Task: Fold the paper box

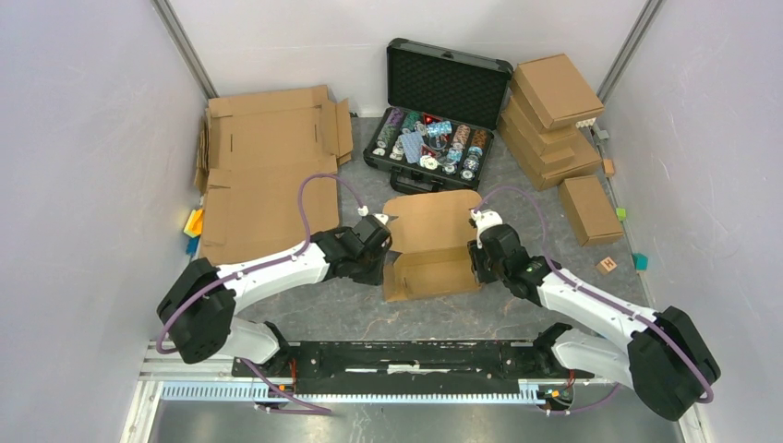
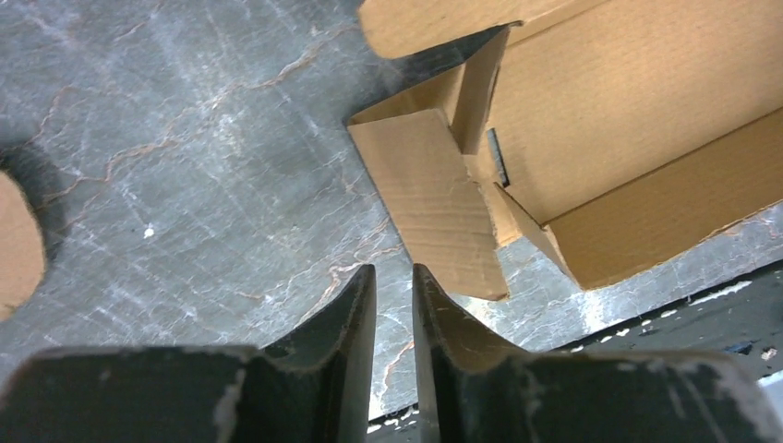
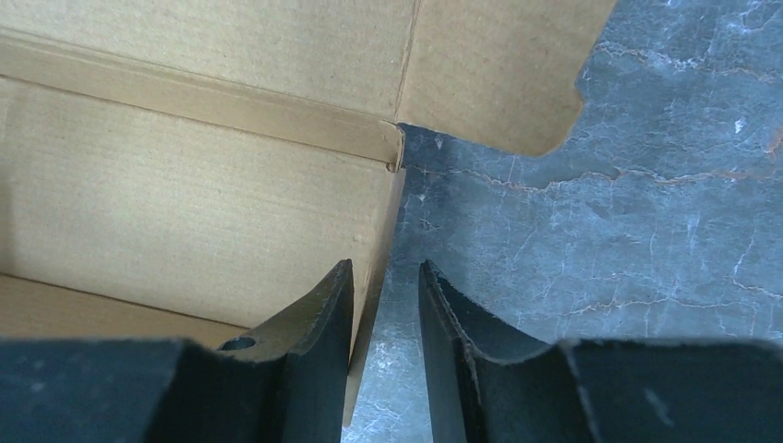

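While the left hand [image 2: 393, 272], fingers narrowly parted and empty, sits just short of the box's [image 1: 432, 242] left end flap [image 2: 429, 198], the box lies crosswise mid-counter [image 1: 351, 314] and the right hand [image 3: 386, 268], also slightly parted, straddles its right wall [image 3: 380, 245].

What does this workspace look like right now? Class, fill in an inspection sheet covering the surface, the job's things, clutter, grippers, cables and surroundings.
Surface: grey marbled table top, no spills seen.
Job's things: small brown corrugated cardboard box, partly folded, lid open, between the arms.
Clutter: open black case of poker chips; flat brown cardboard sheets, left; stacked brown cardboard boxes, right; small coloured blocks.
Grippers: left gripper, jaws narrowly apart, empty, near the box's corner flap; right gripper, jaws narrowly apart, astride the box's right wall.
Cables: purple cables loop along both arms.
Surroundings: white enclosure walls; nothing else seen.
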